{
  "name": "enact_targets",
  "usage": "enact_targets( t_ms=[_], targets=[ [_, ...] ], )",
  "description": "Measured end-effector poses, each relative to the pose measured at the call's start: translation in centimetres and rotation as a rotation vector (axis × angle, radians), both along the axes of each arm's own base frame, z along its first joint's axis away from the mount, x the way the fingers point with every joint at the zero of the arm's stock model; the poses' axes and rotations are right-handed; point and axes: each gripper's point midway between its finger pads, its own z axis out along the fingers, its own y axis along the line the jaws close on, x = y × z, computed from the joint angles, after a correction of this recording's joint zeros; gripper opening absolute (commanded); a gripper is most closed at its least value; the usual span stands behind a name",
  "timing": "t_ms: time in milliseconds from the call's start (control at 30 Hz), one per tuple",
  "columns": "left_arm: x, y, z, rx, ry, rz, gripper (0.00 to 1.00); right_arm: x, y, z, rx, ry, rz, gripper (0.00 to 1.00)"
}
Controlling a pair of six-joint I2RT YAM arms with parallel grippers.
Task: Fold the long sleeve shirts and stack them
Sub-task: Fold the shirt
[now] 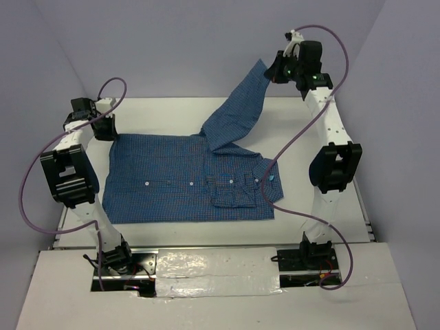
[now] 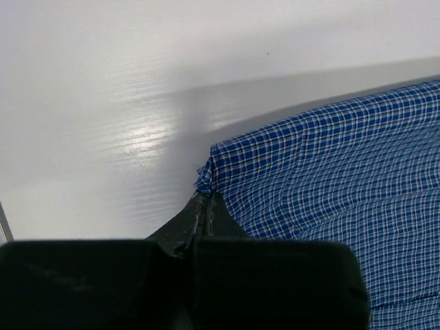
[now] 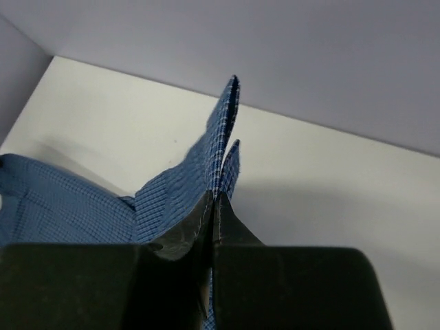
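The long sleeve shirt (image 1: 185, 182), blue with a fine check, lies flat on the white table with small white buttons in a row along its middle and its collar (image 1: 265, 180) to the right. My left gripper (image 1: 104, 128) is down at the shirt's far left corner, shut on that corner (image 2: 206, 199) of the cloth (image 2: 330, 172). My right gripper (image 1: 273, 73) is raised at the back right, shut on the end of one sleeve (image 1: 237, 110). That sleeve rises taut from the shirt body. In the right wrist view the cloth (image 3: 179, 192) runs up between the closed fingers (image 3: 214, 199).
The white table (image 1: 172, 113) is walled by grey panels behind and at both sides. A purple cable (image 1: 289, 148) from the right arm loops down beside the collar. The left arm's cable (image 1: 27, 185) hangs off the table's left edge. Both arm bases stand at the near edge.
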Motion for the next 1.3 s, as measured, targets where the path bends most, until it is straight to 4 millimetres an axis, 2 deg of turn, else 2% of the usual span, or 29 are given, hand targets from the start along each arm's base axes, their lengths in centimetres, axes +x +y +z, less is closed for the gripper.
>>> enact_targets(
  t_ms=[67,133,200,267,333,400,467,567,633,667,733,800,900,967,1000,1067,1133,1200,1233,1267,1300],
  targets=[
    [-0.1,0.0,-0.1,0.008,0.001,-0.009,0.0,0.4,-0.9,2.2,-0.025,-0.053,-0.033,0.0],
    [-0.1,0.0,-0.1,0.014,0.0,-0.017,0.0,0.5,-1.6,5.9,-0.022,-0.15,-0.051,0.0],
    [-0.1,0.0,-0.1,0.011,0.0,-0.021,0.0,-0.2,-2.2,9.4,-0.021,-0.239,-0.056,0.0],
    [-0.2,-0.2,-0.1,0.005,0.0,-0.025,0.0,-1.1,-2.4,12.0,-0.026,-0.305,-0.047,0.0],
    [-0.2,-0.3,0.0,0.001,-0.003,-0.029,0.0,-2.2,-1.6,13.7,-0.047,-0.361,-0.017,0.0],
    [-0.3,-0.4,0.2,-0.001,-0.007,-0.036,0.0,-3.2,0.2,14.1,-0.074,-0.389,0.032,0.0],
    [-0.5,-0.6,0.4,0.004,-0.014,-0.058,0.0,-4.0,2.8,13.5,-0.107,-0.393,0.099,0.0],
    [-1.1,-1.0,0.9,0.023,-0.031,-0.107,0.0,-5.8,6.9,10.6,-0.166,-0.348,0.21,0.0],
    [-2.0,-1.4,1.6,0.043,-0.05,-0.148,0.0,-7.8,8.8,8.1,-0.201,-0.291,0.275,0.0],
    [-2.6,-1.6,2.0,0.063,-0.067,-0.179,0.0,-9.5,9.5,6.7,-0.219,-0.265,0.31,0.0],
    [-4.3,-2.0,2.9,0.086,-0.114,-0.237,0.0,-13.2,9.2,5.1,-0.242,-0.225,0.338,0.0],
    [-6.4,-2.0,4.1,0.124,-0.177,-0.299,0.0,-17.8,7.5,4.2,-0.254,-0.213,0.332,0.0],
    [-8.9,-2.0,5.1,0.193,-0.241,-0.392,0.0,-23.3,5.7,6.2,-0.234,-0.29,0.309,0.0],
    [-10.2,-2.8,4.8,0.223,-0.261,-0.488,0.03,-26.9,5.6,7.7,-0.203,-0.359,0.323,0.0],
    [-10.8,-3.4,4.2,0.222,-0.262,-0.538,0.12,-28.3,6.1,7.9,-0.184,-0.385,0.346,0.0],
    [-12.1,-4.4,2.6,0.209,-0.242,-0.607,0.22,-31.1,7.2,7.7,-0.142,-0.402,0.407,0.0],
    [-13.6,-5.3,1.0,0.183,-0.207,-0.653,0.24,-32.4,8.3,6.1,-0.112,-0.36,0.46,0.0],
    [-14.8,-5.7,0.1,0.176,-0.177,-0.692,0.28,-32.9,8.8,3.2,-0.094,-0.272,0.489,0.0],
    [-15.3,-5.7,-0.1,0.182,-0.17,-0.709,0.32,-33.1,9.1,1.6,-0.089,-0.219,0.5,0.0],
    [-15.7,-5.6,0.0,0.192,-0.162,-0.73,0.43,-33.3,9.2,-0.4,-0.088,-0.158,0.507,0.0],
    [-16.2,-5.7,0.1,0.202,-0.157,-0.759,0.48,-33.6,9.2,-2.0,-0.085,-0.105,0.512,0.0]
  ],
)
